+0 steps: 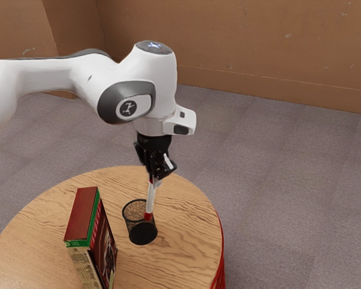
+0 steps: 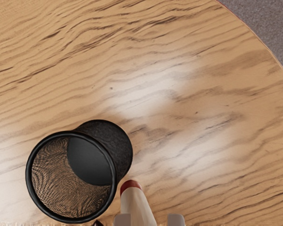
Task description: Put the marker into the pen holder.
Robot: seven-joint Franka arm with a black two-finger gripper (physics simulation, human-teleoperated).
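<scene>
The exterior view shows the white robot arm (image 1: 132,90) coming in from its left, and the black 2-finger hand (image 1: 156,176) closed on a slim white marker with a red lower end (image 1: 151,197). The marker hangs nearly upright, well above its middle in the grip. There its red end overlaps the rim of the black mesh pen holder (image 1: 132,227), so from that side alone it could pass for being in the mouth. The wrist view settles that: the red end is just outside the rim, beside the holder's wall, and I cannot tell whether it touches. That view also looks down into the mouth, to the dark base, and shows 2 pale fingertips (image 2: 175,220) near the marker.

The exterior view adds a red, green and brown carton (image 1: 83,215) near the holder, the brown wall (image 1: 246,54) and red material (image 1: 220,278) below the bench's edge. Both views show the round wood-grain bench (image 1: 186,253) and the grey floor (image 1: 295,186).

Counted: 1 marker, 1 pen holder standing upright, 1 carton, 1 bench, 1 arm, 1 hand.
</scene>
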